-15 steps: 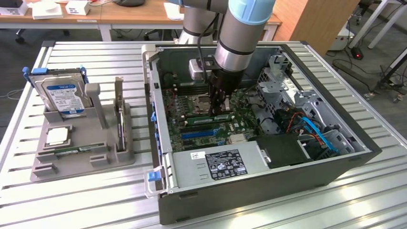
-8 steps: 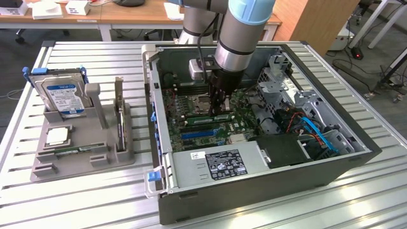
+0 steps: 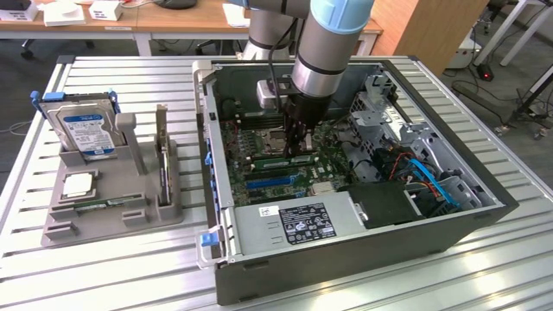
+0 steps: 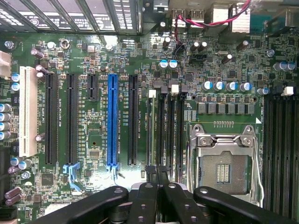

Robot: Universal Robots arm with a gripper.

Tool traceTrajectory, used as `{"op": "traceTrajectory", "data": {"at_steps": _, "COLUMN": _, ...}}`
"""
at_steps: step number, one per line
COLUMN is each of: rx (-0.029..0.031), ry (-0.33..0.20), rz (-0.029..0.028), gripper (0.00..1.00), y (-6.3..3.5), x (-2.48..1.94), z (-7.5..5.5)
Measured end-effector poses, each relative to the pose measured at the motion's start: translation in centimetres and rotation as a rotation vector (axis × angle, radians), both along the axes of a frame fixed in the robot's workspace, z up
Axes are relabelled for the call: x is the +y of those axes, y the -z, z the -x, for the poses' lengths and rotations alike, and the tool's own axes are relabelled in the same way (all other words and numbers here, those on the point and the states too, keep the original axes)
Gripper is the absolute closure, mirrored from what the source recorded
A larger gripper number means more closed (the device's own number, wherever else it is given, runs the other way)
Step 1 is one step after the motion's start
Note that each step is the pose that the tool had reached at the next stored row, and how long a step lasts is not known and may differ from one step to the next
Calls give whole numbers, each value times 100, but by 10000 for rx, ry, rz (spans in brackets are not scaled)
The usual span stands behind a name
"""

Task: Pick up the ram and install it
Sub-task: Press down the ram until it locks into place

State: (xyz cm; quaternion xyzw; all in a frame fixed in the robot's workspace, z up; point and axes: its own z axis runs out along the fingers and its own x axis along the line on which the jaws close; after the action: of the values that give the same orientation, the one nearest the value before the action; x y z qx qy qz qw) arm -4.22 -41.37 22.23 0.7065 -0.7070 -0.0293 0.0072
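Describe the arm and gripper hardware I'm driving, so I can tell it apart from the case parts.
The arm is a grey metallic tube with a light-blue joint cap and a black cable running down its side. The gripper is matte black; the wrist view shows its black linkage bars with round pivot pins.

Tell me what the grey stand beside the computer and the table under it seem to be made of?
The grey stand looks like matte moulded or printed plastic: uniform dull grey, no shine. The table looks like bare metal, probably aluminium: pale silvery slats with grooves that catch the light.
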Motion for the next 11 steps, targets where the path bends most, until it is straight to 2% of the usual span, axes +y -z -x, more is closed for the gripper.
{"op": "traceTrajectory", "data": {"at_steps": 11, "rx": 3, "ry": 0, "rz": 9, "gripper": 91, "y": -118, "x": -1, "z": 0}}
